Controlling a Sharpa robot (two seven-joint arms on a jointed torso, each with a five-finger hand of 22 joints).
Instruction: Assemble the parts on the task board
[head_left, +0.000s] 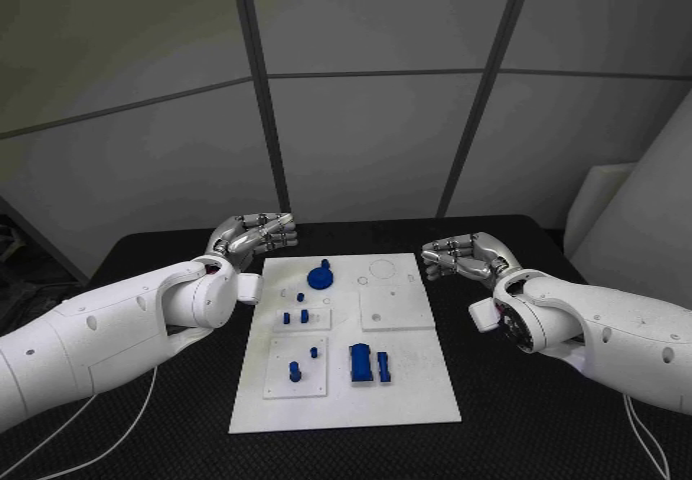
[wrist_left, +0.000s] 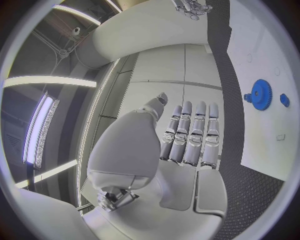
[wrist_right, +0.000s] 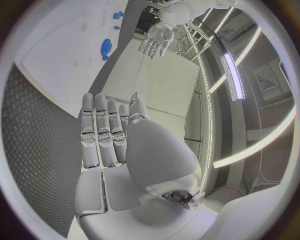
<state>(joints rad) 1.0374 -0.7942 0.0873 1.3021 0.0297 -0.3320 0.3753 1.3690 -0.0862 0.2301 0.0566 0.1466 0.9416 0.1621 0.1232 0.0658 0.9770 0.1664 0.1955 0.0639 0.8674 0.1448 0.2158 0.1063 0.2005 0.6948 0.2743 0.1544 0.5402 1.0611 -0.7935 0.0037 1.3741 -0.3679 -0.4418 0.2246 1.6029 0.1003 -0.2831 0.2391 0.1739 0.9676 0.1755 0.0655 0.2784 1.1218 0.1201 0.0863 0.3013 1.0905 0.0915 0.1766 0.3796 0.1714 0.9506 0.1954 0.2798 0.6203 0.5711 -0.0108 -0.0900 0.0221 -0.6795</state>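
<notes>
Flanking the far corners of the task board (head_left: 411, 405): left hand (head_left: 254, 237) and right hand (head_left: 464, 257), both empty, fingers straight and side by side in the wrist views (nothing pinched or cupped), both moving, off the plate. Spread over the board's left half and middle, blue parts: a gear (head_left: 320, 275) near the far edge, small pegs (head_left: 296, 317) mid-board, a block (head_left: 361, 362) toward the near edge.

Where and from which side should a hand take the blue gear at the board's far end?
Probably from above, pinching the raised hub: the blue gear looks flat on the white board, its rim hard to get under. The left hand, empty with fingers apart, is nearer.
</notes>
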